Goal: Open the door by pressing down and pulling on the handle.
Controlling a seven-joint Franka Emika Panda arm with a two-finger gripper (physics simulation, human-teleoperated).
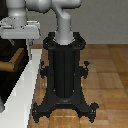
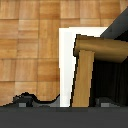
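**Above the handle, not yet pressing**

At the exterior view's left, the end effector [image 1: 29, 47] hangs from the arm [image 1: 65, 22], beside the white frame [image 1: 22, 85] of the door [image 1: 7, 50], whose dark panel shows only at that edge of the picture. One thin finger [image 1: 29, 50] points downward; the wrist view shows both fingertips spread wide apart, so the end effector is open. It appears to hold nothing.

The handle [image 2: 92, 62] is a golden-brown lever. In the exterior view only a short stub of it [image 1: 14, 61] shows, jutting from the dark panel just below and beside the finger. The wrist view looks down on it more plainly: a bar with a crosspiece at its far end, lying over the white frame [image 2: 67, 50] and the dark panel [image 2: 107, 80], with the wooden floor [image 2: 30, 45] beyond. The black pedestal [image 1: 64, 75] stands well apart from it in the middle of the room.

Judging by this, the step in hand is the approach: the end effector is lined up near the lever but no contact is evident. The next move likely calls for lowering onto the free end of the bar, pushing down until it turns, then drawing back so the door swings away from its frame. Slipping off the narrow bar is the main risk.
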